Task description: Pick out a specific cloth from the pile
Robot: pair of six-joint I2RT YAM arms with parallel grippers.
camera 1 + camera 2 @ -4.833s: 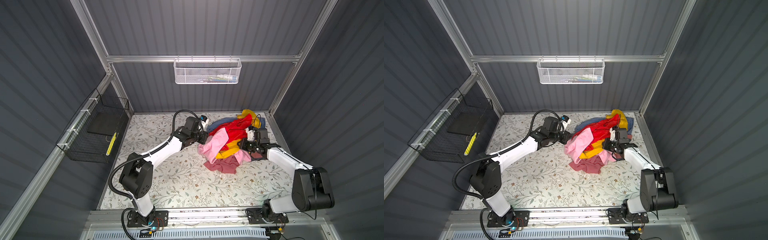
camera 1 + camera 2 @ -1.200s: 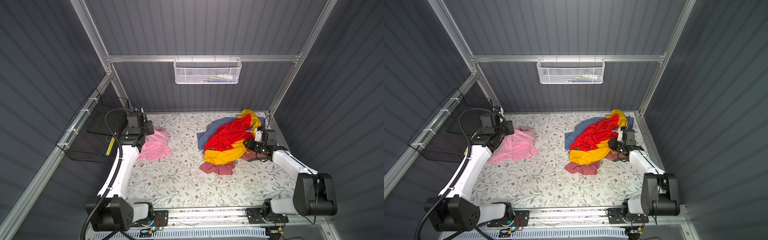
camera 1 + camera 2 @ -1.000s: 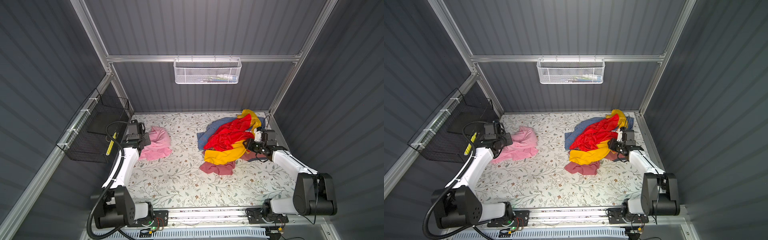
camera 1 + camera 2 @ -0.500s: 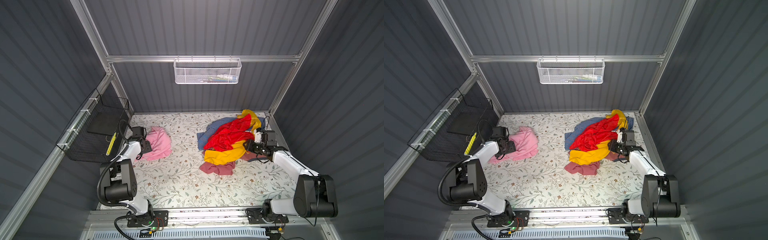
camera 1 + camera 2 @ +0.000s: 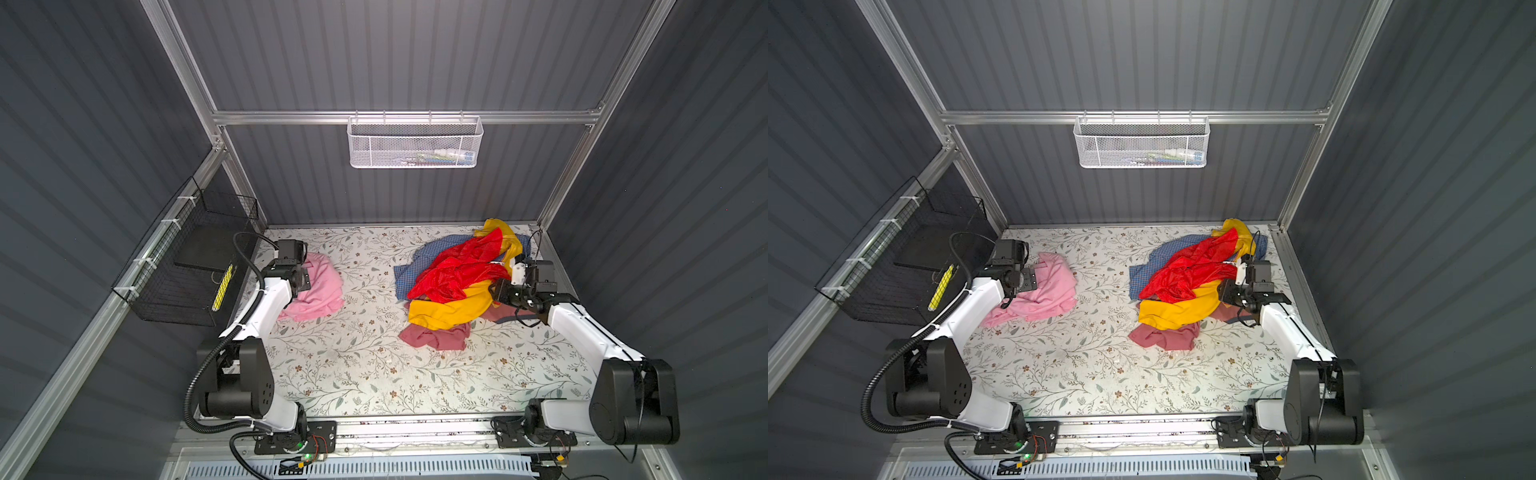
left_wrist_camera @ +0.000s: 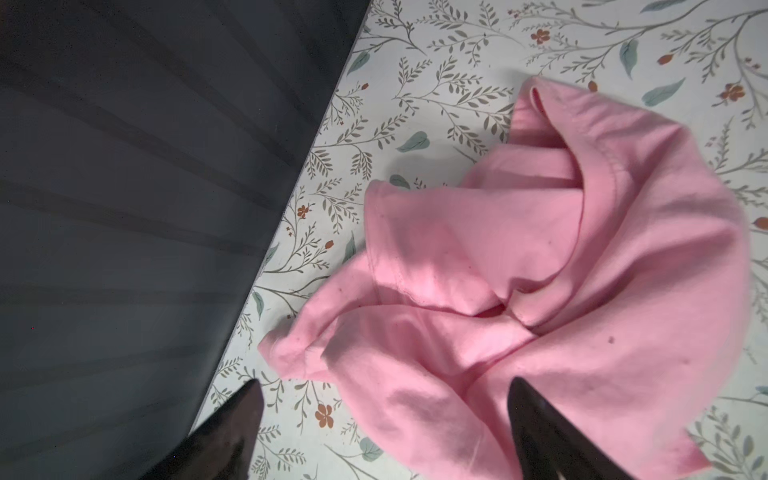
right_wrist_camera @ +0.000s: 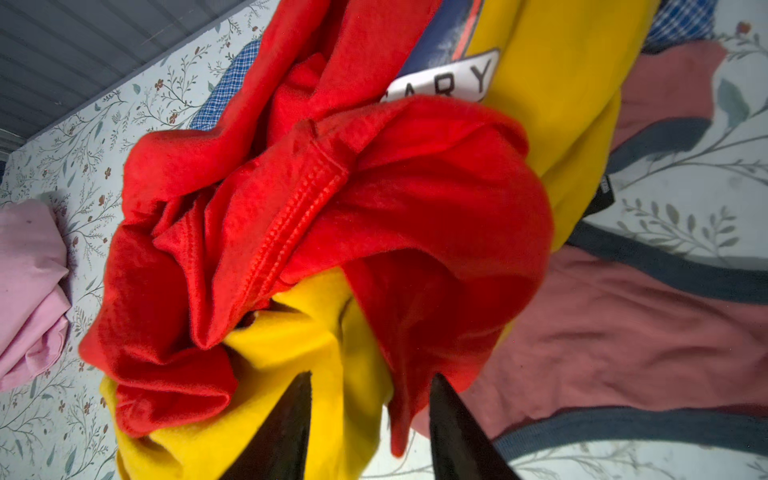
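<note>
1. The letters "ARY" are read in dark capitals on a white patch (image 7: 453, 79), seen in the right wrist view.
2. The patch is sewn on a yellow cloth (image 7: 561, 83) of the pile (image 5: 457, 286); the start of the word is covered by a red cloth (image 7: 374, 187).
3. Small pale lettering is carried on a black tag (image 7: 604, 195) at the yellow cloth's edge, but it cannot be made out.
4. No other text, brand, number or sign can be read in any view.

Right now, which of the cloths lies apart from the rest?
The plain light pink matte cloth, alone at left; the red, mustard, blue-checked and dusty-rose ones share one pile.
</note>
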